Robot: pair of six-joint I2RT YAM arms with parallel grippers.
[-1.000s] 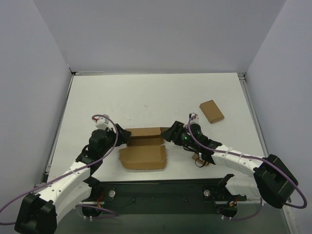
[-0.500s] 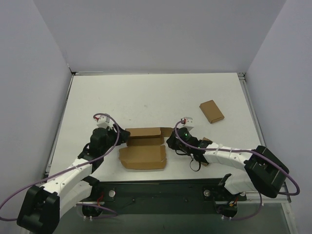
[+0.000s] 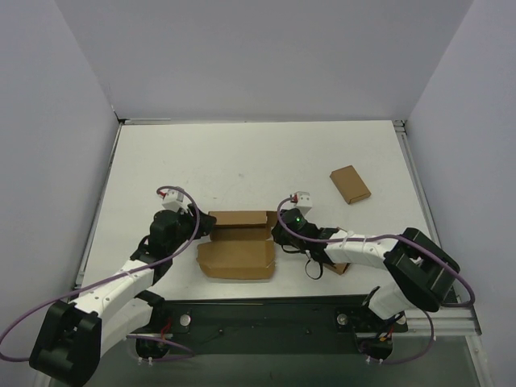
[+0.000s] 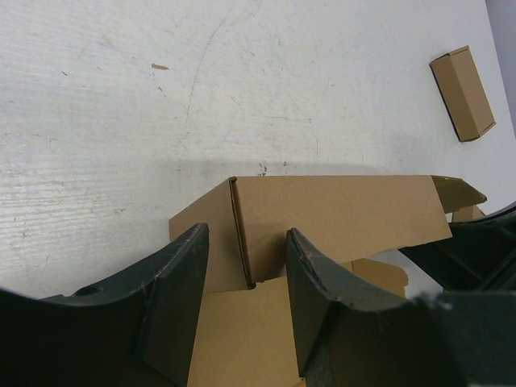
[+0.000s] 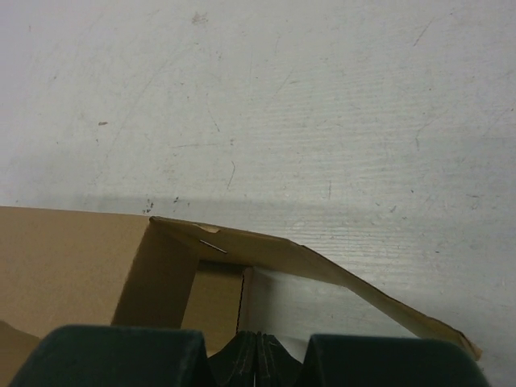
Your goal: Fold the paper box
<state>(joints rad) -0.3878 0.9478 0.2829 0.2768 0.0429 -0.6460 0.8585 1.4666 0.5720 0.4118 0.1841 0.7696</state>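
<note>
Left gripper (image 4: 246,266) gapes open astride the left wall of the box (image 3: 238,246), lower centre. Right gripper (image 5: 256,348) pinches shut on its right end.

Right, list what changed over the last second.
The right gripper shifted slightly toward the near edge at the right end of the paper box, and its arm folded in closer to the middle. The left gripper, the paper box and the small box stayed where they were.

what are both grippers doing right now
left gripper: open, straddling the paper box corner
right gripper: shut at its flap; whether it grips cannot be told
</note>
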